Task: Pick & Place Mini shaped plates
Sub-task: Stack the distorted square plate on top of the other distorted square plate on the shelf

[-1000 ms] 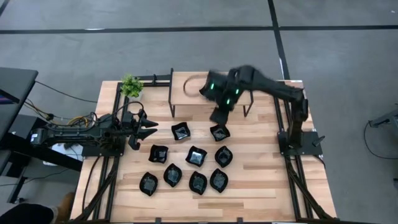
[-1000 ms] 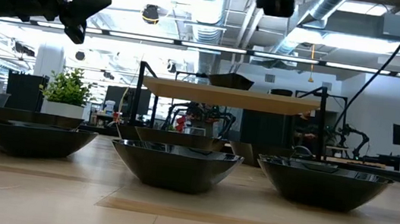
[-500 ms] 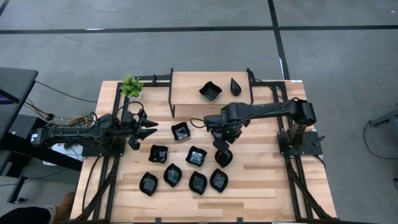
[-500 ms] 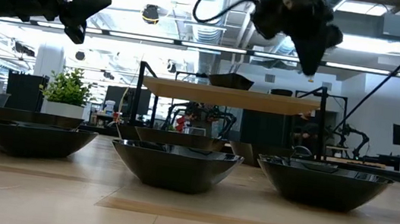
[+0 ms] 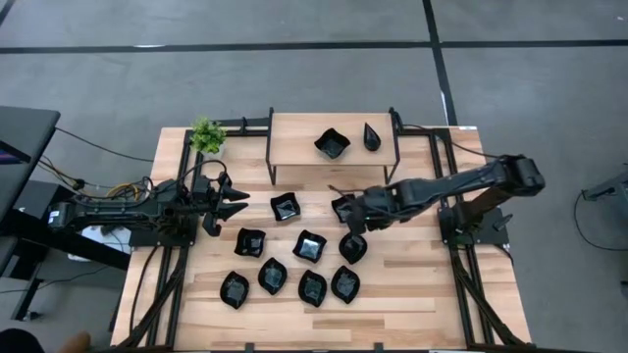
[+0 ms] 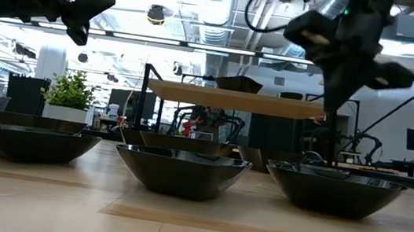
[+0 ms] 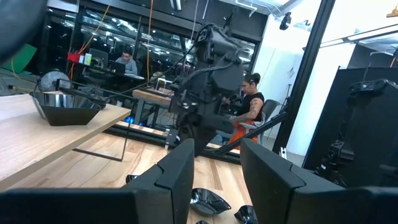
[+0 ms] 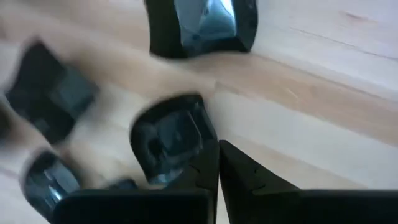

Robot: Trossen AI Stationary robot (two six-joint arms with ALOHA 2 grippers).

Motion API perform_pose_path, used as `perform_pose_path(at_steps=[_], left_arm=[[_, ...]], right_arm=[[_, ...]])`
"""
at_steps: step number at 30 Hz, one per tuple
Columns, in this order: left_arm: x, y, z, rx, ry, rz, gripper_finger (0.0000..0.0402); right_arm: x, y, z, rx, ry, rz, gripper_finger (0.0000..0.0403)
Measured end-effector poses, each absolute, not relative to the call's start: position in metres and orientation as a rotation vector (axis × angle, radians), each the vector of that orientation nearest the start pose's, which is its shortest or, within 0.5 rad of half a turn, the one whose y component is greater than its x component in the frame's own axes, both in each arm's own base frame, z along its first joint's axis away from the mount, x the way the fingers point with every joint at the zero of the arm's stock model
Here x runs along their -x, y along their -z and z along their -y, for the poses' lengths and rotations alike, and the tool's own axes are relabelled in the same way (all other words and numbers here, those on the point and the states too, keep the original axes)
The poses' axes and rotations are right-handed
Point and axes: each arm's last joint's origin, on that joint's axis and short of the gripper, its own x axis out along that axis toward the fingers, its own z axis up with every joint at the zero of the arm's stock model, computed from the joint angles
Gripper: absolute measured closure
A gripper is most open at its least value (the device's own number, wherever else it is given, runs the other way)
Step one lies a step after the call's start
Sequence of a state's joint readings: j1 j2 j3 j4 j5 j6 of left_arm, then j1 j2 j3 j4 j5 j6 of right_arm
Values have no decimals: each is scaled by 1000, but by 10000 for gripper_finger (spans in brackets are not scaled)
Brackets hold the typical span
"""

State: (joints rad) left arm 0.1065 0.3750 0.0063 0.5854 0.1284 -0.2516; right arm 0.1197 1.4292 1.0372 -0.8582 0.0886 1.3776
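Observation:
Several glossy black mini shaped plates lie on the wooden table, among them one (image 5: 286, 206) near the middle and one (image 5: 352, 247) to its right. Two more plates (image 5: 332, 143) (image 5: 372, 136) rest on the raised shelf (image 5: 294, 147) at the far edge. My right gripper (image 5: 357, 223) hangs shut, pointing down above the table plates on the right. In its wrist view (image 8: 217, 171) a plate (image 8: 171, 140) lies just beyond the fingertips. The low view shows it (image 6: 333, 104) well above the plates. My left gripper (image 5: 238, 203) waits open at the left side, raised off the table.
A small green plant (image 5: 207, 135) stands at the table's far left corner. The shelf's dark metal legs (image 5: 271, 157) stand between the shelf and the plates. Bare wood lies along the near edge (image 5: 412, 314). People sit in the room behind (image 7: 249, 106).
My right gripper has come away from the shelf, toward the table's near edge and down, rolling its wrist and tipping to point downward. It now hangs over the right-hand plates on the table. Two plates lie uncovered on the shelf.

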Motion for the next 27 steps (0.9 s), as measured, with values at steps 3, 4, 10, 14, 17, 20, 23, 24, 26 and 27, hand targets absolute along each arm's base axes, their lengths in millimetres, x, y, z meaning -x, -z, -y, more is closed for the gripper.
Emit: perform_pose_path(at_steps=[3,4,10,14,17,20,23,24,26,27], left_arm=[[-118,-188,-9,225,49,211,270],[-118,-188,-9,225,49,211,270],[-118,-189,-9,225,49,211,270],[-118,-189,-9,225,49,211,270],[-118,-189,-9,225,49,211,270],[-118,-189,-9,225,49,211,270],[-118,-189,-9,225,49,211,270],[-118,-189,-9,225,49,211,270],[-118,-189,-9,225,49,211,270],[-118,-189,-9,225,49,211,270]], right_arm=[[-262,-226,-21,-1131,841,-908,397],[-262,-222,-19,-1136,847,-892,396],[-255,-205,-1,-1072,886,-931,361],[-257,-203,9,-972,808,-938,327],[-258,-200,16,-939,776,-926,313],[-255,-193,21,-931,768,-947,310],[-253,-190,24,-918,752,-958,310],[-254,-190,25,-911,744,-952,310],[-255,-190,26,-899,731,-948,310],[-256,-191,27,-897,717,-944,310]])
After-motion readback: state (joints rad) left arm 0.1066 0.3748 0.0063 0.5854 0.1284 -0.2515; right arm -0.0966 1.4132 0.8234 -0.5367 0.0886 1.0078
